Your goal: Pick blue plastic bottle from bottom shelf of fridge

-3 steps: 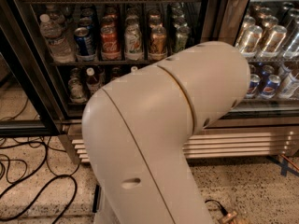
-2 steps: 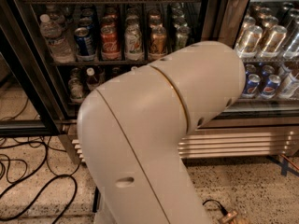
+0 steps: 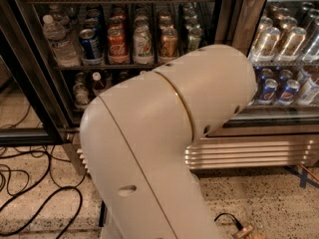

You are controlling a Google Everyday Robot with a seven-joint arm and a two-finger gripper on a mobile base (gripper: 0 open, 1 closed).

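The fridge (image 3: pixel 35 78) has a black frame and dark rack shelves. Its bottom shelf (image 3: pixel 75 103) shows at the left, with small white-capped bottles (image 3: pixel 82 89) on it. The large cream link of my arm (image 3: pixel 164 143) fills the middle of the view and hides the rest of that shelf. No blue plastic bottle shows. The gripper is out of view, hidden beyond the arm link.
The shelf above holds upright drink cans (image 3: pixel 118 46) and a clear water bottle (image 3: pixel 57 39). A second cooler (image 3: pixel 279 39) full of cans stands at the right. A ribbed steel grille (image 3: pixel 249 153) runs along the base. Black cables (image 3: pixel 30 183) lie on the speckled floor at the left.
The cream arm link has shifted a little to the left in the view. The bottles and cans have not moved.
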